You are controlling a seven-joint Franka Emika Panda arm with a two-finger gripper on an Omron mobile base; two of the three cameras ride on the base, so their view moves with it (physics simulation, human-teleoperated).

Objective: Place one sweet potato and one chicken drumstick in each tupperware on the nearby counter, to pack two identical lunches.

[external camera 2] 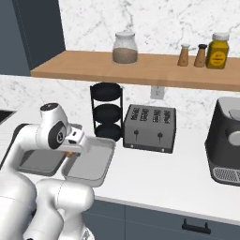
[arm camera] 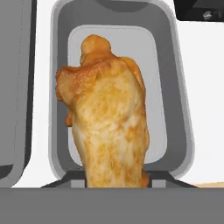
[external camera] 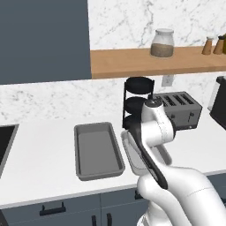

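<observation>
A: What is in the gripper (external camera 2: 70, 151)?
B: A chicken drumstick (arm camera: 107, 120), glossy and mottled orange-brown, lumpy at its thick end. In the hand view it rises between the fingers, so the jaws are pinching it, and the fingertips show on either side of the meat.
A: Where does it hang?
B: Over the lighter tupperware (arm camera: 175, 109), a shallow grey rectangular tub with rounded corners and a raised rim, smooth and bare inside where it shows.
A: And the other tupperware?
B: The darker tupperware (external camera: 98, 150) lies just left of it on the flat white counter (external camera: 39, 163), same shape, nothing in it.
A: What stands behind?
B: A black three-tier round rack (external camera 2: 108, 110) and a boxy grey four-slot toaster (external camera 2: 150, 127) at the far side, under a wooden shelf (external camera 2: 154, 70) bearing a glass jar (external camera 2: 125, 48)
</observation>
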